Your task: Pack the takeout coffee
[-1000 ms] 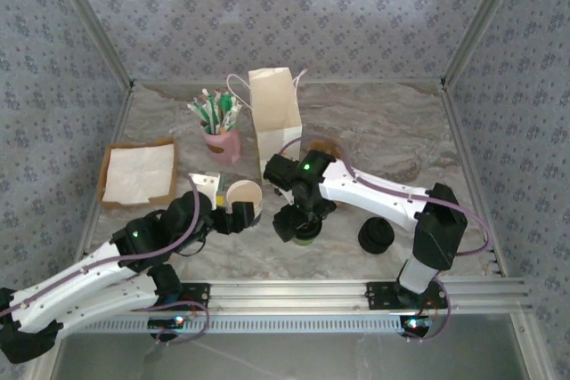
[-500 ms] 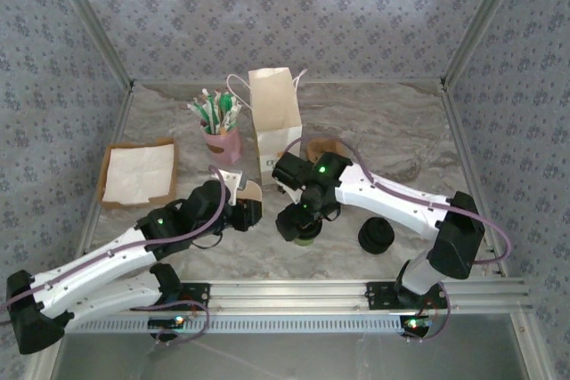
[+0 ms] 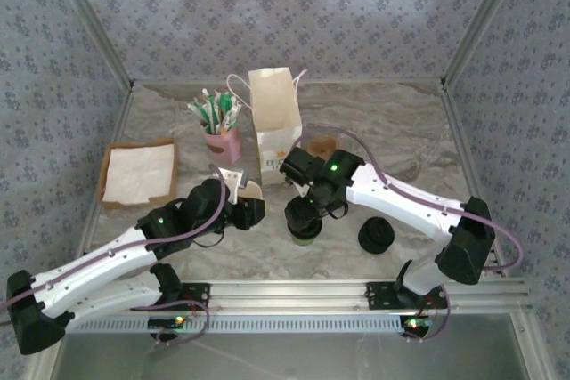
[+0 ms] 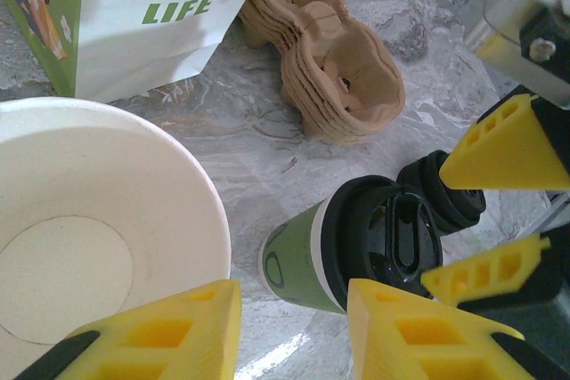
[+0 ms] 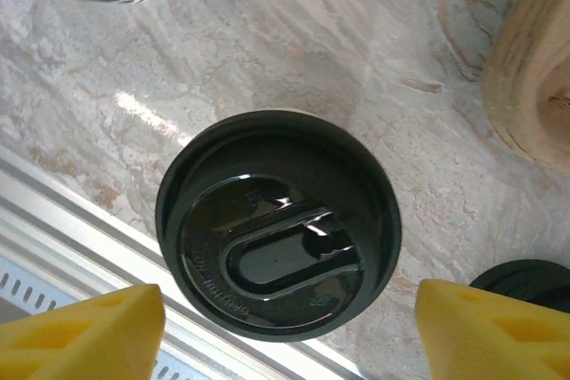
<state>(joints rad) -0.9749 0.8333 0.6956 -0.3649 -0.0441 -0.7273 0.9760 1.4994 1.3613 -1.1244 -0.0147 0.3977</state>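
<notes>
The right claw [image 5: 289,295] hangs straight over the takeout coffee [image 4: 294,264], its fingers spread wide on either side of the black lid [image 5: 276,238] and gripping nothing. To me this looks like the release of the lid. Next it should rise clear, close its fingers and press the lid down, leaving the cup where it is, with the white bag [image 3: 274,117] standing just beyond the claw. The left claw [image 4: 294,327] is part open, with bare table [image 4: 294,140] between its fingers and a lidless cup [image 4: 98,220] by its left finger.

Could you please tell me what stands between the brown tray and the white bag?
A pink cup of green-and-white sticks, seen in the top external view.
</notes>
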